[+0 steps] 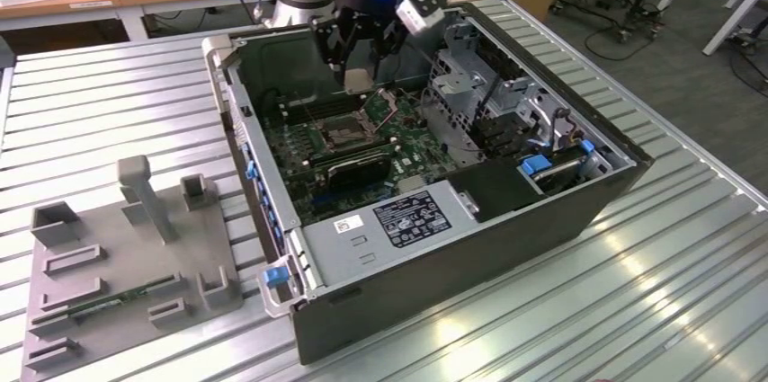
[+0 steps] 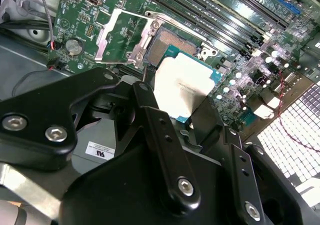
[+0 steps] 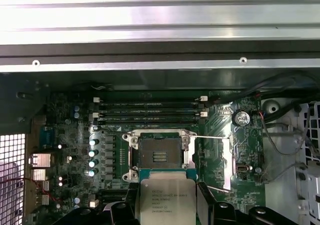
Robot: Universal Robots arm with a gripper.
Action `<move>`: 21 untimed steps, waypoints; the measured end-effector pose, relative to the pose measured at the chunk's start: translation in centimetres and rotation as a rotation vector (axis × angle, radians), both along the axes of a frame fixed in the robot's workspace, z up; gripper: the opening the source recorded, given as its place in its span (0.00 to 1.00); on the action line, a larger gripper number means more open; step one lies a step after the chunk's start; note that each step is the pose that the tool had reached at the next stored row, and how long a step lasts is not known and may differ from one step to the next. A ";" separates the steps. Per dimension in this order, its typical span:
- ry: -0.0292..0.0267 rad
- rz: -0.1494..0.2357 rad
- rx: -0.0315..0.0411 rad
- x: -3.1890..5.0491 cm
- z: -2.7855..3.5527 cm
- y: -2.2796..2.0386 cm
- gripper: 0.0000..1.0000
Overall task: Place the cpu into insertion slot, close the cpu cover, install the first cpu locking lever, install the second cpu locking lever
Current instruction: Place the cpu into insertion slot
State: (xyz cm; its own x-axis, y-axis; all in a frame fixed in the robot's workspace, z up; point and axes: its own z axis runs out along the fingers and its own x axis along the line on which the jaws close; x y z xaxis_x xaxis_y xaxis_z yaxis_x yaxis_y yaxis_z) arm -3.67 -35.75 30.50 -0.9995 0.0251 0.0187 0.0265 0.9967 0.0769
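My gripper hangs inside the open computer case, shut on the cpu, a pale square chip held flat between the black fingers. In both wrist views the cpu hovers just short of the insertion slot, above the green board and apart from it. The insertion slot lies bare, its dark contact field showing inside a silvery rim. The cpu cover is swung open to one side of the slot, its metal frame lying over the board. In the exterior view the cover stands tilted up beside the slot.
The case wall surrounds the board. A drive cage rises close on the exterior view's right of the gripper. A black finned block sits in front of the slot. Memory slots run behind it. A grey fixture lies outside the case.
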 end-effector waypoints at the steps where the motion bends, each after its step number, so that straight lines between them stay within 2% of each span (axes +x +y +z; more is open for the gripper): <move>1: -0.0004 0.000 -0.0010 -0.02 -0.14 0.00 0.54; 13: -0.0022 0.000 -0.0128 -0.17 -2.28 0.20 0.54; 19: -0.0022 0.000 -0.0194 -0.37 -3.09 1.16 0.54; 21: -0.0022 0.000 -0.0230 -0.48 -3.43 1.35 0.54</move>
State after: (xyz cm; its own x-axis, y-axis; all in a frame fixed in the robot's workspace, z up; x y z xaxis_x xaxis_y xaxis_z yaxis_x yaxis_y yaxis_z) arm -4.15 -34.39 27.07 -0.9995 0.0254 0.0159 0.0263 0.9982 0.0540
